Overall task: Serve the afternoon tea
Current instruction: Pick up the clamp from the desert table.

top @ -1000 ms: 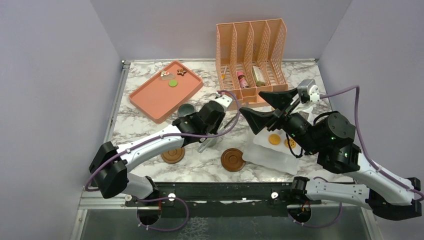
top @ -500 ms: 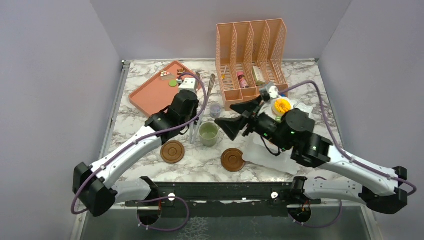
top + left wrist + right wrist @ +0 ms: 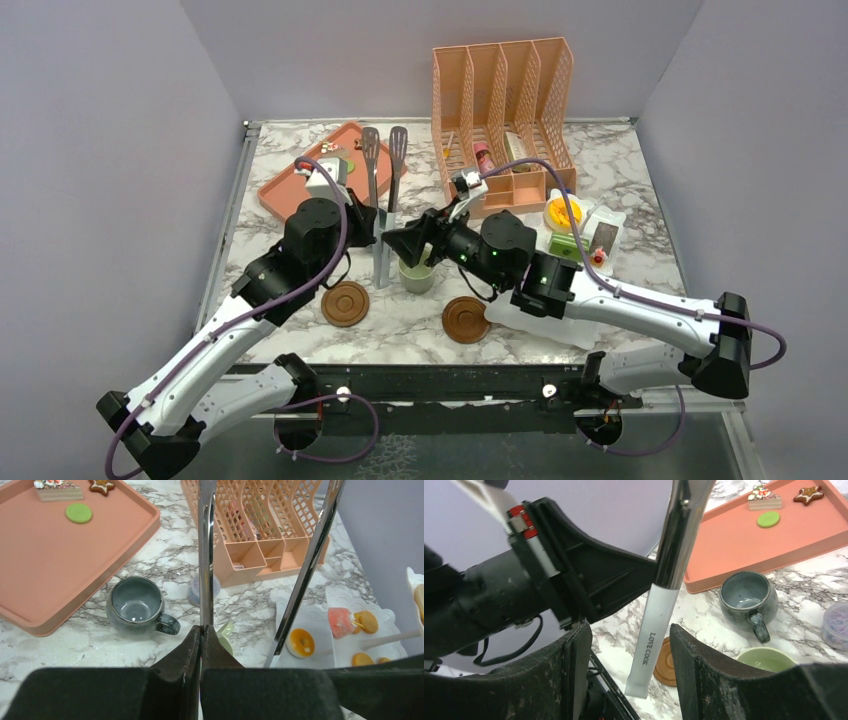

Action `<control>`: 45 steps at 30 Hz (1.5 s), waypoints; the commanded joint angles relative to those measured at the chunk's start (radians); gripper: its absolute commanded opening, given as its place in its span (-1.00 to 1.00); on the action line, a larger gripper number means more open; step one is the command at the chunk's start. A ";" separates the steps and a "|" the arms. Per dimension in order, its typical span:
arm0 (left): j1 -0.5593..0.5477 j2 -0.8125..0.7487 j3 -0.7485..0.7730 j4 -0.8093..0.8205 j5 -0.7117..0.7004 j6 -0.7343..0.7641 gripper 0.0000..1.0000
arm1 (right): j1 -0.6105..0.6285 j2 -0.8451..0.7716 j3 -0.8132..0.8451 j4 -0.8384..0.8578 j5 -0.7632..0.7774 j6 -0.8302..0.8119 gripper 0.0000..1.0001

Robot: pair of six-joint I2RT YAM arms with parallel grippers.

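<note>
Top external: pale green mug (image 3: 419, 279) just beside right gripper (image 3: 406, 243)

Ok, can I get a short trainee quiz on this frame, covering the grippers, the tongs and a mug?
1. True or false: the left gripper is shut on the tongs.
2. The right gripper has its jaws: A shut with nothing between them; B open astride the tongs' handle; C far off from the tongs.
3. Fill in: the grey mug stands on the ___.
Key: 1 true; 2 B; 3 table.
</note>
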 commanded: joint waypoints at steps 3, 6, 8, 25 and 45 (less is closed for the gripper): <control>-0.002 -0.049 -0.027 0.080 0.065 0.005 -1.00 | -0.003 0.061 0.061 0.108 0.098 0.044 0.25; -0.001 -0.052 -0.045 0.091 0.069 0.018 -1.00 | -0.004 0.100 0.092 0.099 0.147 0.038 0.22; -0.001 -0.057 -0.053 0.098 0.078 0.023 -1.00 | -0.004 0.125 0.114 0.092 0.163 0.030 0.19; -0.002 -0.083 -0.069 0.147 0.112 0.056 -1.00 | -0.032 0.199 0.176 -0.016 0.209 -0.022 0.35; -0.002 0.046 -0.020 0.066 -0.130 0.087 -1.00 | -0.067 0.082 -0.029 0.152 0.101 -0.021 -0.33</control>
